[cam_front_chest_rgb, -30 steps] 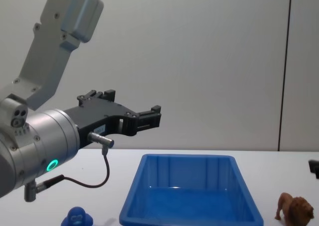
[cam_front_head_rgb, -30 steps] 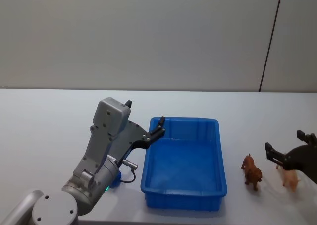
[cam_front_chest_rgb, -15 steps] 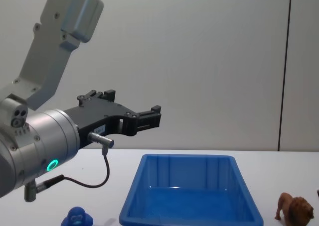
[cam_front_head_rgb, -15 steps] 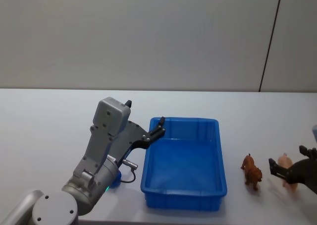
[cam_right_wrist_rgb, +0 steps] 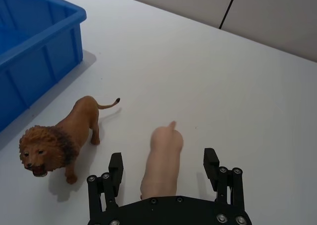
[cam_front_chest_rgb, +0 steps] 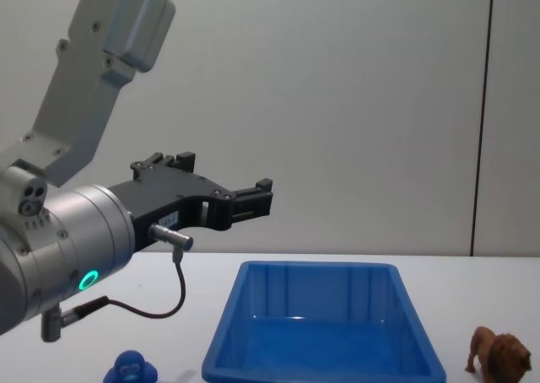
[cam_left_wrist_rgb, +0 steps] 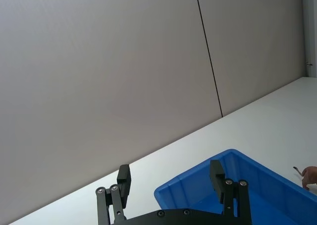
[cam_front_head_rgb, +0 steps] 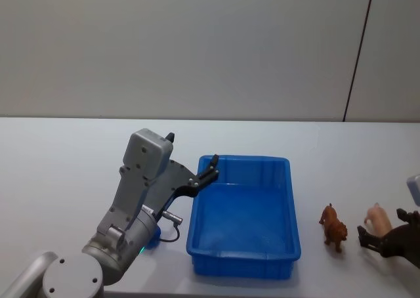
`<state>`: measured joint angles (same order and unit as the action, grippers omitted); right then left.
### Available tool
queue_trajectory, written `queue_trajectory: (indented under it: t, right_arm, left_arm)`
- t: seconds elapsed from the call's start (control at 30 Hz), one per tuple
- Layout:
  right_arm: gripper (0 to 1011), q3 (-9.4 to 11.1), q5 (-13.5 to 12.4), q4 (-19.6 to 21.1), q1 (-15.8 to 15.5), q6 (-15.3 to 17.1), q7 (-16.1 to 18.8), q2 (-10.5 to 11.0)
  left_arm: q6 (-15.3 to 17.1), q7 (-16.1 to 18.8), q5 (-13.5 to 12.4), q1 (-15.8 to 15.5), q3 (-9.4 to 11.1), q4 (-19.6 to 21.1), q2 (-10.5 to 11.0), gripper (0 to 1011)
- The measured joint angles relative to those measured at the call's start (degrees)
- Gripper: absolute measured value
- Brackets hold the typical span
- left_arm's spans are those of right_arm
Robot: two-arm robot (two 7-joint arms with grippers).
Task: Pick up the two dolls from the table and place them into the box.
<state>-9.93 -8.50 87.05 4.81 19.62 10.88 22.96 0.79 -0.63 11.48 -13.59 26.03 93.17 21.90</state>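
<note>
Bracketing gripper: the right gripper (cam_right_wrist_rgb: 163, 158) sat low over the plain white tabletop (cam_front_head_rgb: 65, 167) at the robot's right, its two black fingers (cam_right_wrist_rgb: 115, 168) spread wide and gripping nothing.
Pig: the small pale pink plastic pig figurine (cam_right_wrist_rgb: 163, 145) rested on the tabletop between those spread fingers, with a gap visible on each side.
Lion: the brown plastic lion figurine with a darker mane (cam_right_wrist_rgb: 67, 138) stood upright on its four legs just beside the pig, between it and the box, apart from both.
Box: the blue rectangular open-top plastic bin (cam_front_head_rgb: 241, 263) stood on the tabletop to the left of both figurines; neither figurine was inside it.
Left gripper: the left gripper (cam_left_wrist_rgb: 170, 171) was held raised above the tabletop by the bin's far left corner, fingers parted and holding nothing.
Also on the table: a small rounded blue object (cam_front_chest_rgb: 132, 369) lay near the left arm's base, left of the bin.
</note>
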Motion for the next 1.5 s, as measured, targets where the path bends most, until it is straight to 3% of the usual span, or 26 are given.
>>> queue_trajectory:
  t: [0.17,0.3,0.73,0.87,1.5]
  right_arm:
    - [997,-0.1,0.1,-0.2,0.0,0.9,0.4,-0.1]
    - [902,-0.1,0.1,-0.4,0.1,1.8,0.7,-0.1]
    - [531,-0.2,-0.3,-1.3,0.8,4.6,0.9,-0.7]
    - [374,-0.1,-0.5,-1.3,0.8,4.5,0.6,-0.7]
    - [359,1.3,-3.5,2.3,0.5,-3.3,-2.4,-0.9]
  left_arm:
    - [0.0,0.0,0.0,0.0,0.0,0.0,0.0,1001]
    - [0.0,0.0,0.0,0.0,0.0,0.0,0.0,1002]
    - [0.0,0.0,0.0,0.0,0.0,0.0,0.0,1001]
    - [0.0,0.0,0.0,0.0,0.0,0.0,0.0,1002]
    - [0.0,0.0,0.0,0.0,0.0,0.0,0.0,1001]
